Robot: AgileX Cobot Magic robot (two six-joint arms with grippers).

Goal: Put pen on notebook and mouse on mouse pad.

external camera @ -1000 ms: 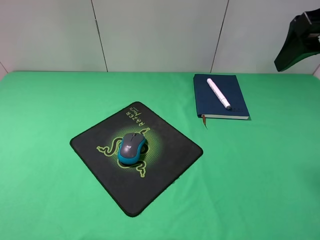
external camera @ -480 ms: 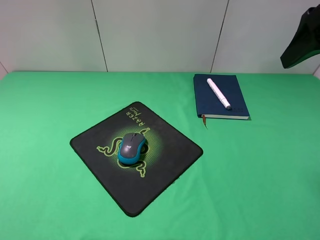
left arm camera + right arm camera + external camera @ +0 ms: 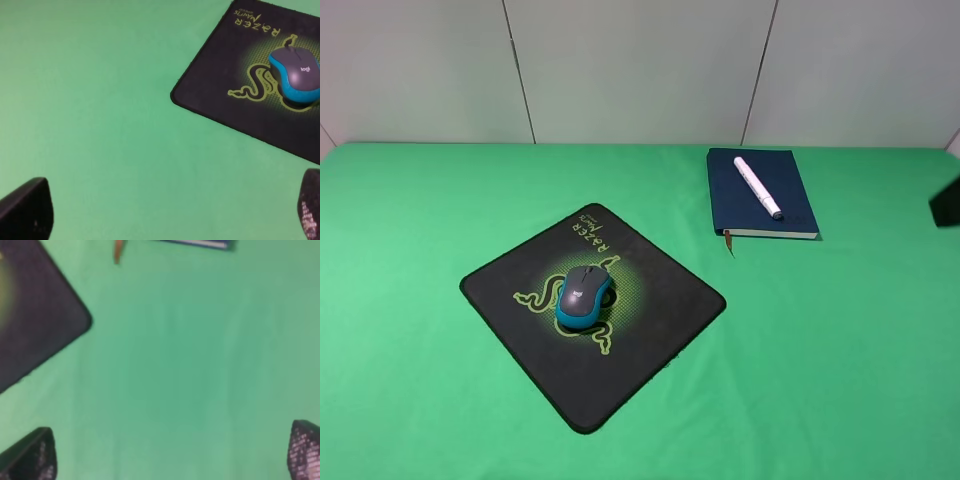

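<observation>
The grey and teal mouse rests at the middle of the black mouse pad, on its green logo. Across the navy notebook at the back right lies the white pen. In the left wrist view my left gripper is open over bare cloth, well apart from the mouse and the mouse pad. My right gripper is open and empty above cloth, between the mouse pad's corner and the notebook's edge. The pen is out of both wrist views.
Green cloth covers the whole table, with a pale panelled wall behind. A dark part of the right arm shows at the right edge. The notebook's orange ribbon hangs onto the cloth.
The dark part of the right arm has dropped from the upper right corner to the right edge and mostly left the view. Mouse, pad, pen and notebook have not moved.
</observation>
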